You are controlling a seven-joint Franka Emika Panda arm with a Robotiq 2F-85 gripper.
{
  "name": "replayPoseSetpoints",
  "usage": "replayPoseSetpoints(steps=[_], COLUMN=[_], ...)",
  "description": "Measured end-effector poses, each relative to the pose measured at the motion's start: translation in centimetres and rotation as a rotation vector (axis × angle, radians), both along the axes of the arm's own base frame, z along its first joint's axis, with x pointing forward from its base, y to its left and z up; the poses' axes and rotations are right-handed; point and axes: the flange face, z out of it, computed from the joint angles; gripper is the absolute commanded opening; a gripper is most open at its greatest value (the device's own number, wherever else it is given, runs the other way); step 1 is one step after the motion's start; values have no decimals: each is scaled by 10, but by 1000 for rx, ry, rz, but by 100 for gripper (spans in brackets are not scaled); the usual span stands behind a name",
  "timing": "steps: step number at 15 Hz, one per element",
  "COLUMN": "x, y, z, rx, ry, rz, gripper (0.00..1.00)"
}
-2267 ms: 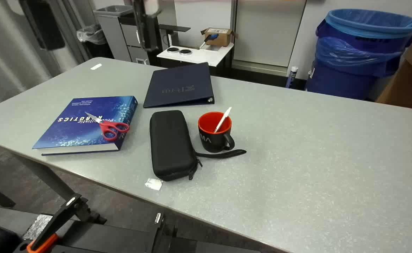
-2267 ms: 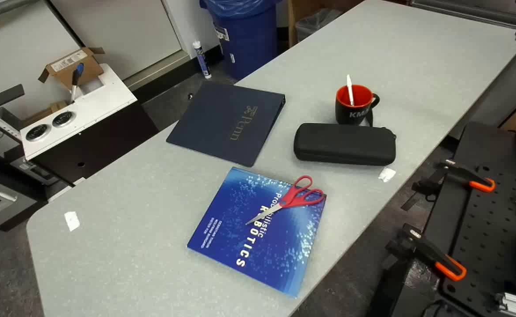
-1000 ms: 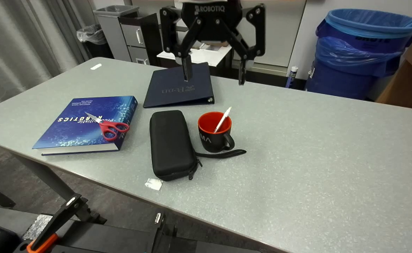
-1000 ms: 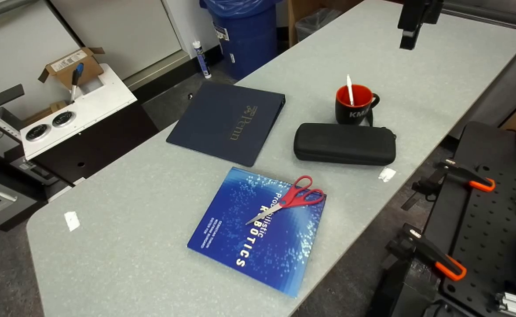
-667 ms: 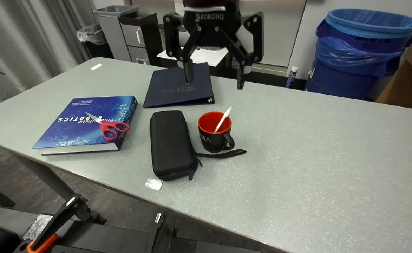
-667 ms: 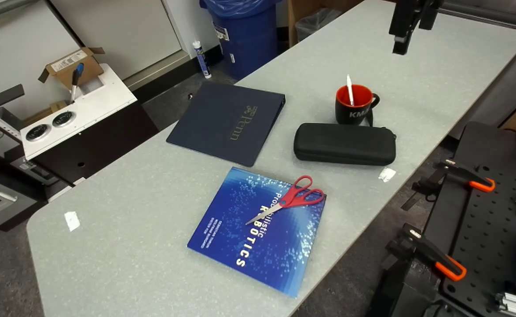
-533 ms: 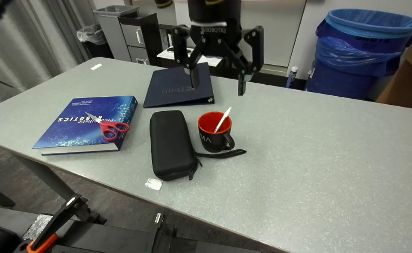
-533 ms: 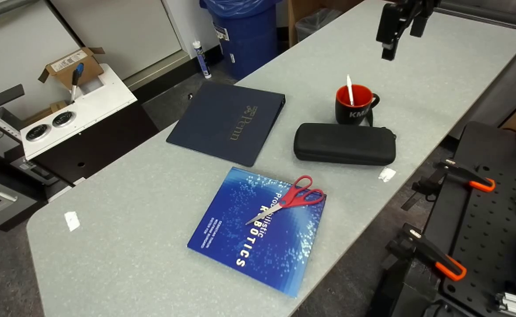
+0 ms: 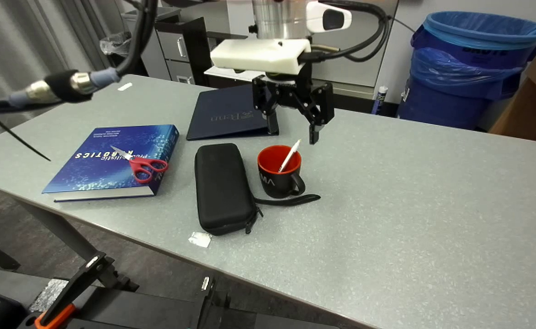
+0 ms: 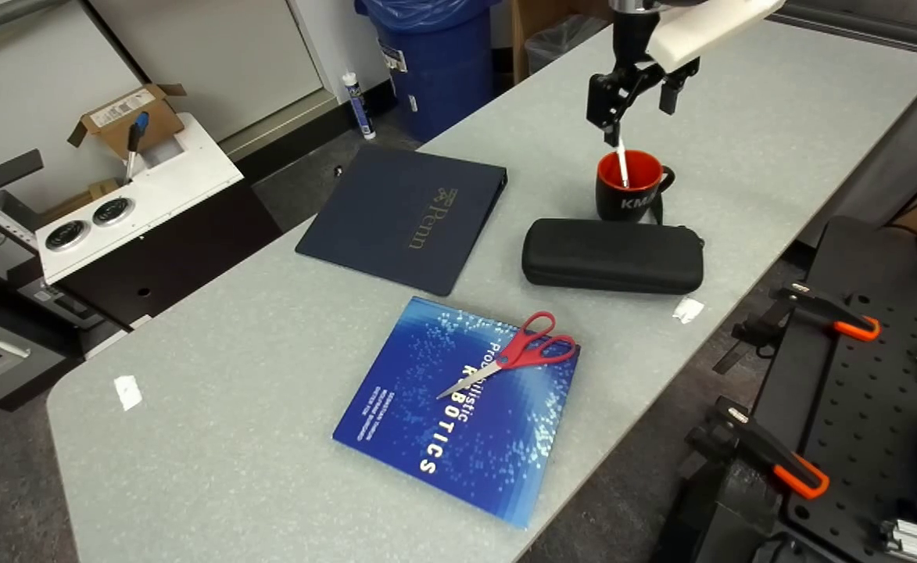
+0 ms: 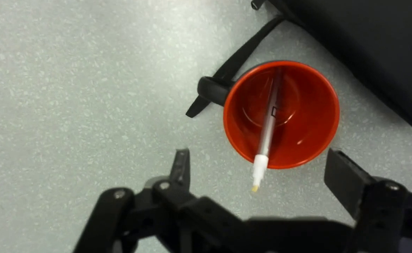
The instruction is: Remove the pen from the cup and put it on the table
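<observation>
Aloft, empty end effector (image 9: 293, 137) spread wide, pen (image 11: 267, 135) leaning in cup (image 11: 316, 121), inner floor (image 11: 289, 100) only in wrist view

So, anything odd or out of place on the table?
Two small things. The strap of the black case runs beneath the handle of the cup and could snag if the cup moves. The scissors lie on the blue book, an unusual spot. No visible spill or damage.

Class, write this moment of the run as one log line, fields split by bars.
gripper: open, holding nothing | pen: leaning in cup, end sticking out | cup: upright on table | status: pen not yet removed
</observation>
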Motion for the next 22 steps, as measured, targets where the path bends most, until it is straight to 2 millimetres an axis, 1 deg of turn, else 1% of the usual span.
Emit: replayPoseSetpoints(steps=[4,5,6,8,10,15,16,18,19,20,22], x=[27,32,37,42,42,39,39,38,37,37,36], y=[7,8,9,9,8,5,5,3,2,1,-4], z=[-25,-29,-34,-40,-42,-39,-38,-35,-34,-31,-18], rx=[-19,-22,-26,-29,-24,-13,-11,-9,-8,-5,2], ry=[13,15,17,21,27,24,21,17,16,16,-6], rz=[-51,-60,-67,-73,-81,-107,-111,-118,-122,-125,-134], gripper=[100,88,74,58,42,5,0,0,2,2,2])
